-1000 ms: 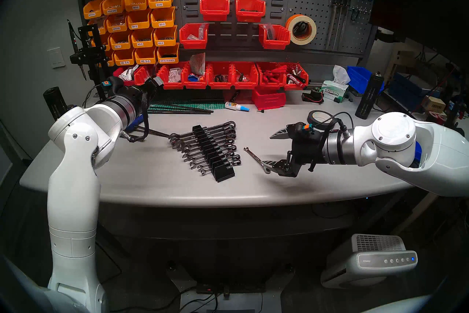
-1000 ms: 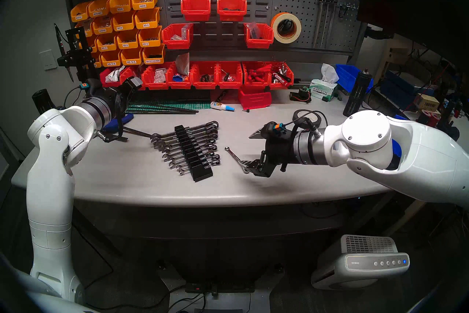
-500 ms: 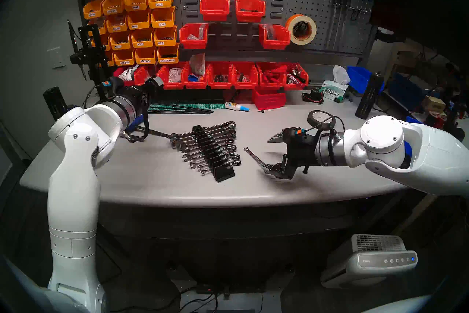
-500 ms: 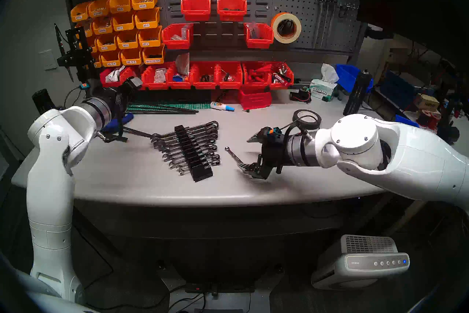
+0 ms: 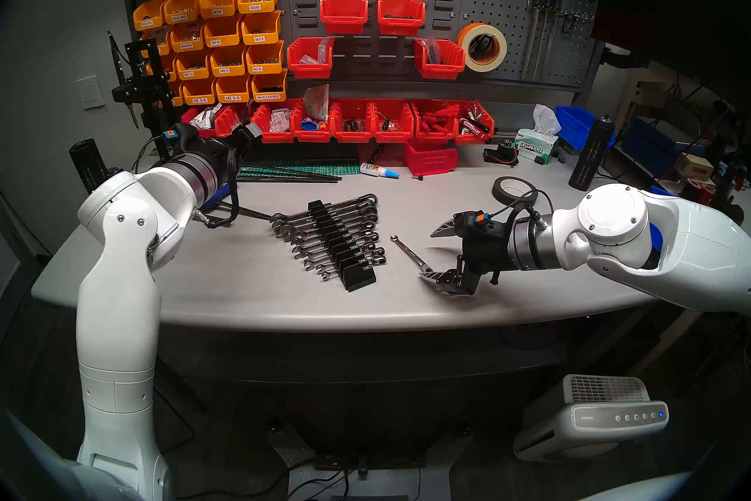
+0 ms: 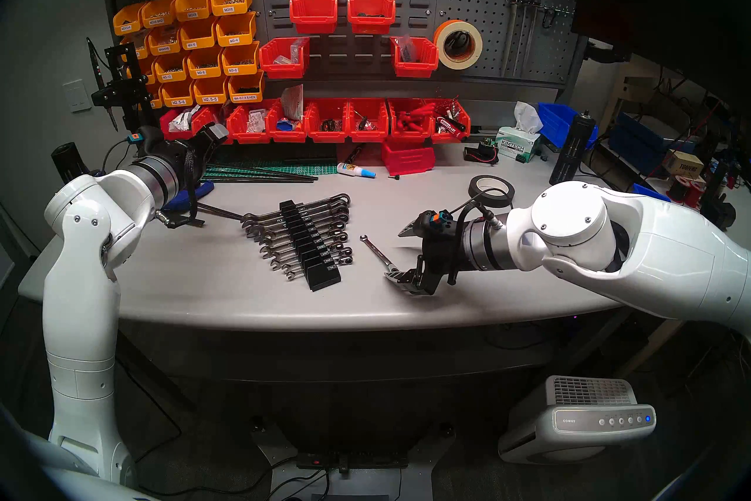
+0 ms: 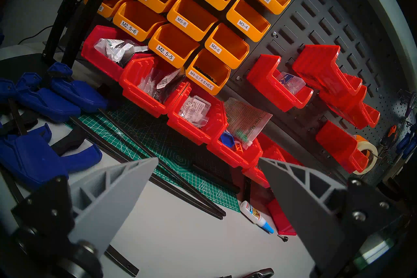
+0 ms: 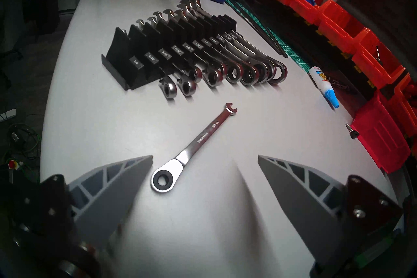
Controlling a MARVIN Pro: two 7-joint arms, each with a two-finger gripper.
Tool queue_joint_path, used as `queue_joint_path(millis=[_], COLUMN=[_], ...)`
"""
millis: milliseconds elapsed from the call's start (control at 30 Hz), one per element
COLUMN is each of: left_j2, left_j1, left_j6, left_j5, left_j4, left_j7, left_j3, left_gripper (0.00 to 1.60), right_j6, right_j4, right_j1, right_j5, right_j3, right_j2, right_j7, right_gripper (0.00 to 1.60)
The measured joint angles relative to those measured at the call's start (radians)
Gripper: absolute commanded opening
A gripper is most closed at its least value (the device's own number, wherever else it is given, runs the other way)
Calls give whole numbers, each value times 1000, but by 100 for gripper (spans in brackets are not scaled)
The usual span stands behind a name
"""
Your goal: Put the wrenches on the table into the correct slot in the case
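One slim chrome wrench, marked 1/4, lies loose on the grey table, right of the case. The case is a black stepped rack holding several wrenches; its nearest 1/4 slot looks empty. My right gripper hovers low and open, and the wrench's ring end lies between its fingers, close to the near one. My left gripper is open and empty at the back left, facing the bins.
A black tape roll sits behind my right wrist. A glue bottle, thin black rods on a green cutting mat and red bins line the back. Blue clamps lie under my left arm.
My right gripper has sunk lower, still open. The loose wrench's ring end, earlier behind the near finger, now shows. The left arm has not moved.
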Motion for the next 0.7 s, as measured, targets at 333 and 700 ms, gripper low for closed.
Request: queue_joint_path(millis=[333,700], left_j2=[0,-1], left_j1=[0,0], left_j6=[0,0], left_j5=[-1,-1], left_j4=[0,0], left_j7=[0,0], left_j3=[0,0], left_gripper=[160,160], right_j6=[-7,-20], right_j4=[18,70], right_j1=[4,5], right_j5=[-21,-35], right_j3=[2,1], right_j2=[13,11], right_j7=[-6,-8], right_gripper=[160,160])
